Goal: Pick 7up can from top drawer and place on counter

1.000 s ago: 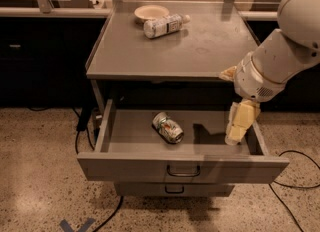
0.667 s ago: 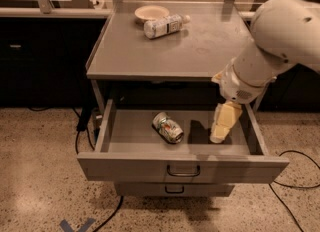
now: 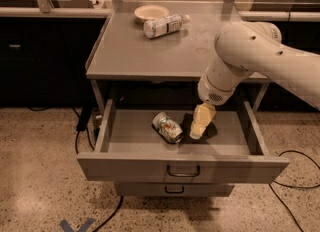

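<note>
The drawer (image 3: 182,168) is pulled open, and the can (image 3: 167,127) lies on its side near the middle of the drawer floor. The gripper (image 3: 199,126) hangs inside the drawer just beside the can, and it cannot be told whether it is released or clenched. Above the drawer, the counter (image 3: 150,51) carries 1 bottle (image 3: 162,25) and 1 bowl (image 3: 151,12).

Speckled terrazzo floor (image 3: 35,176), black cables (image 3: 111,212) trailing across it, blue tape mark (image 3: 76,224), dark cabinets (image 3: 45,61) behind, dim warm light.
</note>
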### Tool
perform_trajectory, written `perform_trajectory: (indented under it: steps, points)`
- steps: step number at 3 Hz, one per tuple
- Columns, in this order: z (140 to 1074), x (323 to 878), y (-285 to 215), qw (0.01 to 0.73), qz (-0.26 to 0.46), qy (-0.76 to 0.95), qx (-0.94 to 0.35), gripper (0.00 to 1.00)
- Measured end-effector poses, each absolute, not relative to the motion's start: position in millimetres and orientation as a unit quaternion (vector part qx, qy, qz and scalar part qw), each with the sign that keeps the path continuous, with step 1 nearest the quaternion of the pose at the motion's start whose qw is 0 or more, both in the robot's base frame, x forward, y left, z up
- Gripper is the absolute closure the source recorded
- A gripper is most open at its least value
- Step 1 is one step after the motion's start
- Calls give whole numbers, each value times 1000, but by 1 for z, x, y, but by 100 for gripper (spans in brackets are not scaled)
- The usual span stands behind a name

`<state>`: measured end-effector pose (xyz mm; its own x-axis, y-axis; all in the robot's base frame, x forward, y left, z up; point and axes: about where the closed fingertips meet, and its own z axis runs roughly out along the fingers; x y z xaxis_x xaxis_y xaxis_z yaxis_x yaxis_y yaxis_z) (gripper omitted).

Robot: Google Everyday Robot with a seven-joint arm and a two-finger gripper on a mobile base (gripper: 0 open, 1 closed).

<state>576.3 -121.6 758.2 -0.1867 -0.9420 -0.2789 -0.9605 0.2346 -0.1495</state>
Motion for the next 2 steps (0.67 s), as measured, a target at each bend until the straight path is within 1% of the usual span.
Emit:
perform_trajectory:
  steps: [1, 2]
  points:
    - [736, 576, -113, 154, 44, 774, -613, 0]
    - [707, 579, -90, 151, 61, 769, -618, 0]
